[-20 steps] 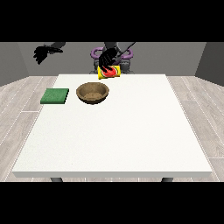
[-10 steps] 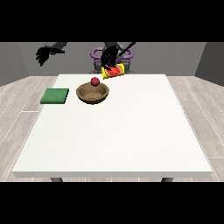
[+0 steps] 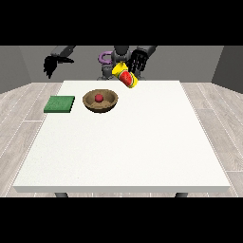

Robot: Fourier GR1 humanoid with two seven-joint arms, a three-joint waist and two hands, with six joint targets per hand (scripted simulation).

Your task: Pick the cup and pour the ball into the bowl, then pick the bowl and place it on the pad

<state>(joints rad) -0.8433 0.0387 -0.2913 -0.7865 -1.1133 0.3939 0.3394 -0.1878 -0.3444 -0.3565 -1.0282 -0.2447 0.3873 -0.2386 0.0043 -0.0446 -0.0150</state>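
The brown bowl [image 3: 108, 105] stands on the far left part of the white table [image 3: 142, 142], and the red ball [image 3: 98, 98] lies inside it. Right of the bowl, near the table's far edge, is the yellow and red cup [image 3: 126, 77], tilted on its side. The hand at the view's right [image 3: 138, 59] is just above and to the right of the cup, its fingers spread and pointing down, not wrapped round it. Whether the fingertips touch the cup is unclear. The hand at the view's left [image 3: 51, 64] hangs raised beyond the table's far left corner, fingers relaxed and holding nothing.
The green pad [image 3: 60, 104] lies flat left of the bowl, close to the table's left edge. The robot's torso [image 3: 114, 61] stands behind the far edge. Bare table stretches from the bowl to the near edge.
The ball left the cup and now lies in the bowl. The hand at the view's right has moved to the right and spread its fingers off the tilted cup. The other hand barely moved.
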